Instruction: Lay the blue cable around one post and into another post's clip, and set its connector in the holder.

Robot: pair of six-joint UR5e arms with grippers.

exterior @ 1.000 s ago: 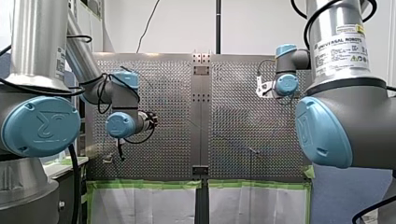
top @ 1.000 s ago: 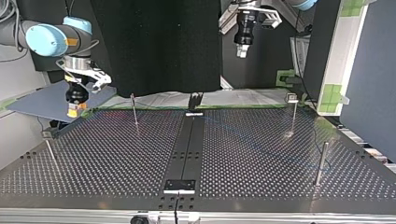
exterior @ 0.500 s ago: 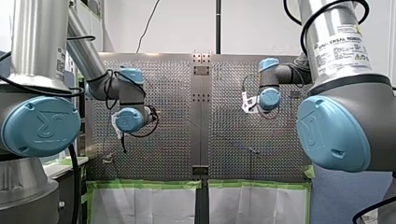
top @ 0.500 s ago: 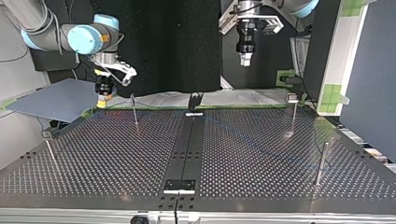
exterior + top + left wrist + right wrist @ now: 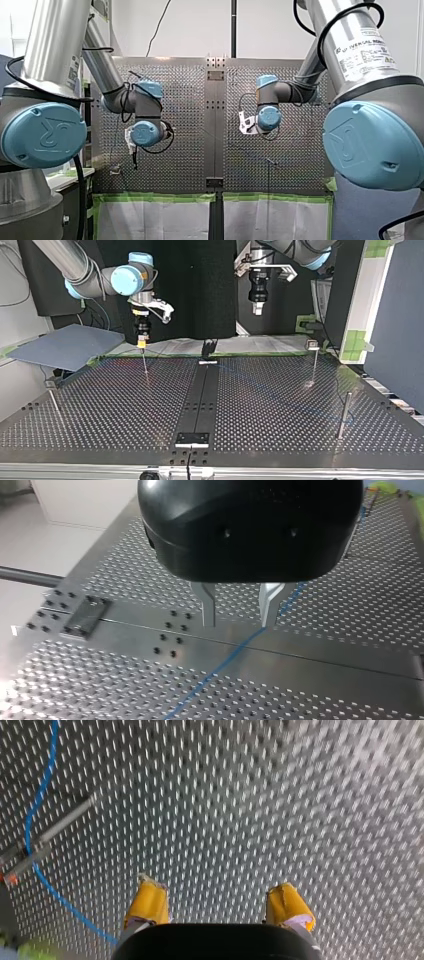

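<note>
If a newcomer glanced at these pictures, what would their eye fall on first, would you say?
Probably my right gripper, its yellow pads apart over the perforated table with nothing between them. Next, the thin blue cable lying on the table below my open left gripper. In the top view, my right gripper hangs just above a thin post at the view's left.

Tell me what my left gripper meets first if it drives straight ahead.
Likely the thin blue cable lying on the smooth strip of the perforated metal table, just under the open left gripper; depth is unclear.
</note>
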